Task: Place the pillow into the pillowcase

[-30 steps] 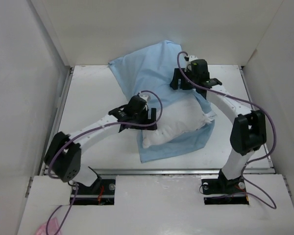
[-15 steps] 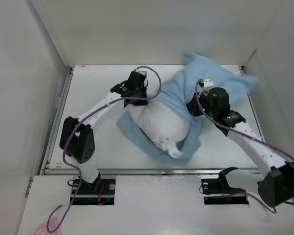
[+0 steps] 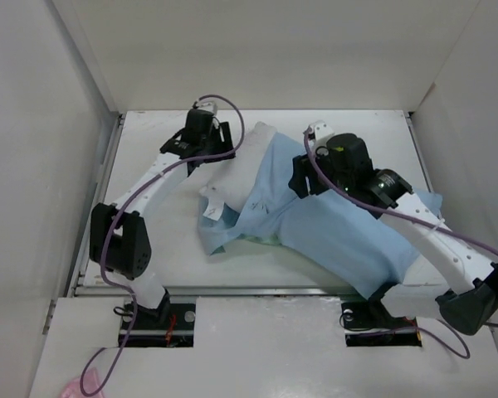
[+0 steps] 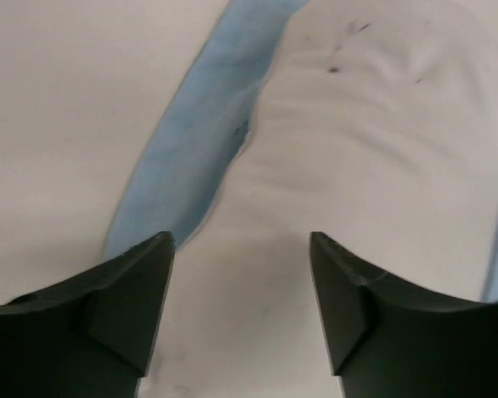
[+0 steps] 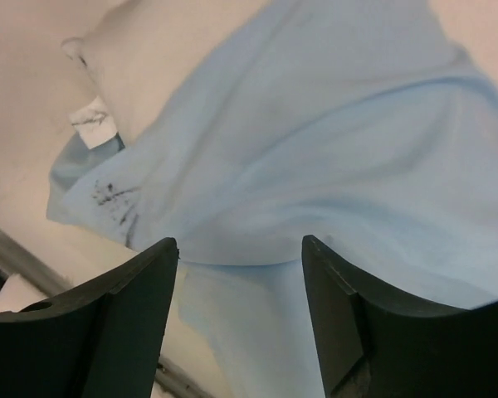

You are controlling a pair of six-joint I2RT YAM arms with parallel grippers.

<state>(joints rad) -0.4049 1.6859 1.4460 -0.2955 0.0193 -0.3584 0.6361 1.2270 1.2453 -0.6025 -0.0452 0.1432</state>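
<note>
White counter (walled in white) carries the pillowcase, covering most of the pillow, whose far-left end pokes out. Above that end the left claw hovers parted and empty; the right claw gapes empty over blue cloth.

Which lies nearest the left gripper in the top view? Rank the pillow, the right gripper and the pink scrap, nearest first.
1. the pillow, directly beneath the left gripper
2. the right gripper, mid-table, to its right
3. the pink scrap, near left corner
</note>
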